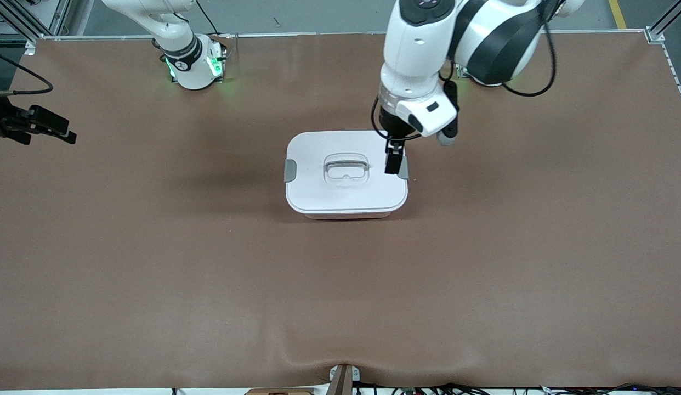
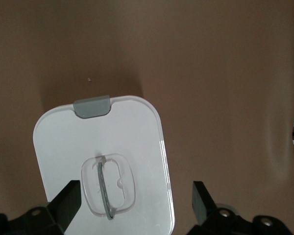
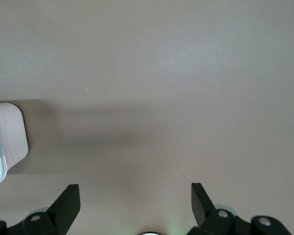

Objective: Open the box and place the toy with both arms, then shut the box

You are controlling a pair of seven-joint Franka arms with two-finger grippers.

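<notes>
The box [image 1: 340, 197] stands shut in the middle of the table, its white lid [image 2: 132, 127] on, a grey clip [image 1: 290, 170] at each end and a recessed handle [image 1: 346, 167] in the centre. My left gripper [image 1: 394, 164] hangs open high above the lid's edge at the left arm's end, by the second clip [image 1: 404, 168]. In the left wrist view its fingers [image 2: 68, 200] straddle the handle [image 2: 108, 188] and hold nothing. My right gripper [image 1: 61, 131] waits open and empty over bare table at the right arm's end. Only the box's end [image 3: 7, 137] shows in its view. The toy is out of view.
A brown mat [image 1: 209, 274] covers the whole table. The right arm's base [image 1: 193, 63] stands along the table's edge farthest from the front camera. A small bracket [image 1: 343, 378] sits at the table's nearest edge.
</notes>
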